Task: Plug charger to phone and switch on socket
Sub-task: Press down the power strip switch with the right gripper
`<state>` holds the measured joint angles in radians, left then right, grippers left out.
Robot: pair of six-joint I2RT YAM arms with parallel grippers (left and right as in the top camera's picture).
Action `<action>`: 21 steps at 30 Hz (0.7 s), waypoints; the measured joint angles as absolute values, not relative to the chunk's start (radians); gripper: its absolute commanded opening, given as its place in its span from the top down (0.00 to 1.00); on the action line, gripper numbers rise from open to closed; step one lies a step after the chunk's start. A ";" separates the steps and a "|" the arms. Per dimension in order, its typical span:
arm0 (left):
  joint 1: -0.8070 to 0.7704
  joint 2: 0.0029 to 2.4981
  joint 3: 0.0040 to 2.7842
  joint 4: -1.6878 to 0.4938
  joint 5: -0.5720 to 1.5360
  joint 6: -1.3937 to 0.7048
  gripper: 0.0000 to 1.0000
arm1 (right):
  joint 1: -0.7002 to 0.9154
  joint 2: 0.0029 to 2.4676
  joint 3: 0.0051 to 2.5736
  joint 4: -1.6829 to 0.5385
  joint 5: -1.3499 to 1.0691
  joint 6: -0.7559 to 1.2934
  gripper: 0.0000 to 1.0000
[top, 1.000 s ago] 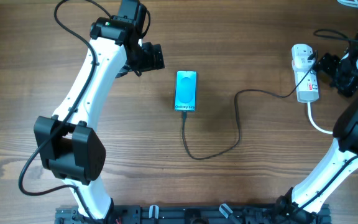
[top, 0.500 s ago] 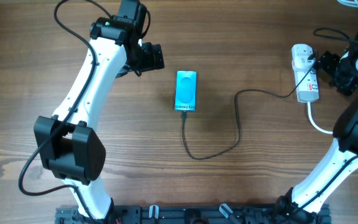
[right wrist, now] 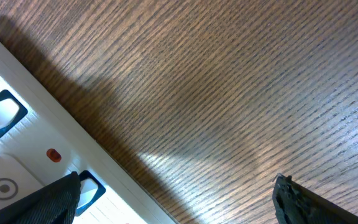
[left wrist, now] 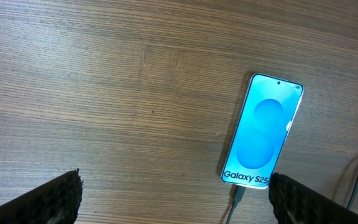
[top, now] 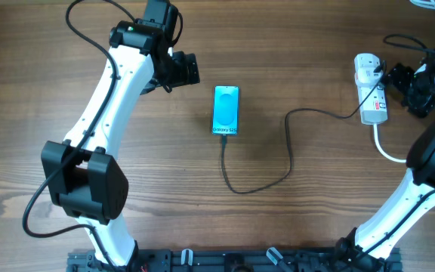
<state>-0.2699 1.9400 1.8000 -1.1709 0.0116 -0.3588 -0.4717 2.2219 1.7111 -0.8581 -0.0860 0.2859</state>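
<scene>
we note a brown wood-grain table (top: 316, 45) filling every view, the room beyond it out of sight, with a glare streak on the grain under the right gripper (right wrist: 176, 202), whose fingers stand wide apart just beside the socket (top: 370, 91). the left gripper (left wrist: 176, 202) is likewise spread and empty, the phone (left wrist: 263, 132) lying flat and lit just ahead of it, nearer one finger than the other. the charger (top: 289, 143) loops loosely over the wood between the two grippers, one end at the phone's bottom edge, the other by the socket, whose white cord (top: 384, 147) curves away toward the right arm's base.
</scene>
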 measured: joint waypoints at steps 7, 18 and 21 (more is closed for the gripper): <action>-0.270 1.940 1.800 -1.171 0.012 -0.359 0.00 | -0.473 2.222 1.711 -0.870 -0.090 0.286 0.00; -0.270 1.940 1.800 -1.171 0.012 -0.359 0.00 | -0.476 2.222 1.711 -0.900 -0.135 0.263 0.00; -0.270 1.940 1.800 -1.171 0.012 -0.359 0.00 | -0.473 2.222 1.711 -0.964 -0.167 0.272 0.00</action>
<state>-0.2699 1.9400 1.8000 -1.1709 0.0120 -0.3588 -0.4732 2.2215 1.7107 -0.9638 -0.1665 0.2718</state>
